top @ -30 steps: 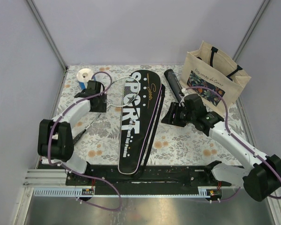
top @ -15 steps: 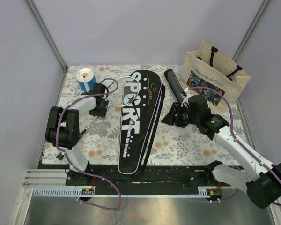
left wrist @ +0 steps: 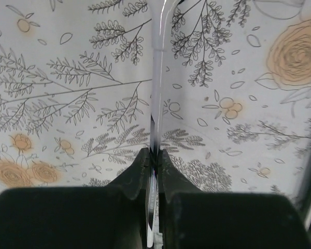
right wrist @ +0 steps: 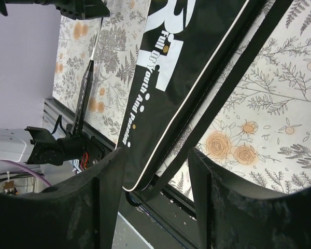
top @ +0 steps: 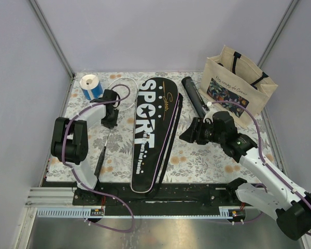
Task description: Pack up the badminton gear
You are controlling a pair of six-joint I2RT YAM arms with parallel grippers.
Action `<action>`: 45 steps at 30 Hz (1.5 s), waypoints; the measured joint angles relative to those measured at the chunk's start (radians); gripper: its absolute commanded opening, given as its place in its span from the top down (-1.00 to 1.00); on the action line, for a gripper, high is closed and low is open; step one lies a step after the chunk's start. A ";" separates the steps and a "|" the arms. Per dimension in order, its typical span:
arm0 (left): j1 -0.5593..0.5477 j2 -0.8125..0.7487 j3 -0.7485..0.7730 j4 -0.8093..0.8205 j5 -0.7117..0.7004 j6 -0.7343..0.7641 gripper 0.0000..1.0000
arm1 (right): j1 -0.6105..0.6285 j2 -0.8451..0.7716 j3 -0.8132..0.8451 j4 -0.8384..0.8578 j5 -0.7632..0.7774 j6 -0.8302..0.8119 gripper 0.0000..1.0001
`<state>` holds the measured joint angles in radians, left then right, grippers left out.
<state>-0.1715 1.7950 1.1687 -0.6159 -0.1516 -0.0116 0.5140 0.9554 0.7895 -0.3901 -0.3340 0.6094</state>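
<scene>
The left fingers (left wrist: 144, 174) are clamped on the racket (left wrist: 156, 104) shaft, which runs on past their tips just over the floral tabletop (left wrist: 67, 78). Its black handle lies nearer the bases than the fingers. The right fingers (right wrist: 113, 179) stand apart, holding nothing. The case (right wrist: 197, 57) lies ahead of them, its strap showing between the 2 tips. The tube (top: 193, 93) lies to their far side, near the tote (top: 238, 85).

The black racket case (top: 153, 129) looks like matt cloth, the racket shaft (left wrist: 156, 104) glossy and smooth, and the tote bag (top: 233, 78) coarse beige canvas.
</scene>
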 measured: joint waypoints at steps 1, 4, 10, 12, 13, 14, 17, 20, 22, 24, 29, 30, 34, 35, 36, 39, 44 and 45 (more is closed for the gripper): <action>0.000 -0.011 0.003 -0.008 0.005 -0.014 1.00 | 0.000 -0.017 -0.023 0.018 -0.003 0.008 -0.21; 0.001 -0.085 0.004 -0.031 0.027 -0.059 1.00 | 0.000 -0.033 -0.064 0.053 -0.009 0.029 -0.22; 0.002 -0.293 0.004 -0.053 0.132 -0.169 1.00 | 0.000 -0.034 -0.107 0.097 -0.010 0.078 -0.23; 0.002 -0.342 0.003 -0.048 0.180 -0.209 1.00 | 0.000 -0.034 -0.111 0.122 -0.012 0.097 -0.26; 0.002 -0.362 0.002 -0.040 0.208 -0.235 1.00 | 0.002 -0.034 -0.113 0.137 -0.014 0.107 -0.29; 0.002 -0.379 -0.002 -0.027 0.235 -0.263 1.00 | 0.005 -0.034 -0.116 0.152 -0.017 0.119 -0.31; -0.004 -0.436 -0.043 0.033 0.302 -0.368 1.00 | 0.026 -0.026 -0.123 0.201 -0.023 0.151 -0.36; -0.027 -0.501 -0.111 0.103 0.334 -0.488 1.00 | 0.074 0.003 -0.137 0.290 -0.023 0.189 -0.37; -0.056 -0.528 -0.137 0.132 0.335 -0.554 1.00 | 0.109 0.029 -0.146 0.346 -0.016 0.204 -0.37; -0.098 -0.546 -0.155 0.173 0.336 -0.628 1.00 | 0.153 0.068 -0.150 0.405 -0.004 0.215 -0.37; -0.179 -0.554 -0.177 0.261 0.335 -0.759 1.00 | 0.271 0.170 -0.148 0.520 0.024 0.214 -0.37; -0.189 -0.554 -0.180 0.271 0.335 -0.776 1.00 | 0.287 0.189 -0.146 0.534 0.028 0.212 -0.37; -0.237 -0.554 -0.187 0.308 0.329 -0.840 1.00 | 0.332 0.291 -0.119 0.565 0.039 0.203 -0.26; -0.251 -0.554 -0.188 0.312 0.323 -0.853 1.00 | 0.338 0.313 -0.109 0.566 0.044 0.199 -0.19; -0.262 -0.554 -0.188 0.314 0.317 -0.862 1.00 | 0.344 0.332 -0.101 0.568 0.051 0.194 -0.12; -0.288 -0.554 -0.188 0.319 0.305 -0.884 1.00 | 0.359 0.366 -0.079 0.571 0.061 0.183 0.12; -0.302 -0.554 -0.203 0.331 0.299 -0.916 1.00 | 0.368 0.377 -0.073 0.594 0.061 0.169 0.52; -0.302 -0.554 -0.208 0.335 0.297 -0.921 1.00 | 0.369 0.380 -0.073 0.599 0.060 0.170 0.71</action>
<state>-0.4732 1.2407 0.9611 -0.2810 0.1455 -0.9321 0.8833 1.3354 0.7166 0.2092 -0.2745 0.7792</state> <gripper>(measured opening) 0.058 0.351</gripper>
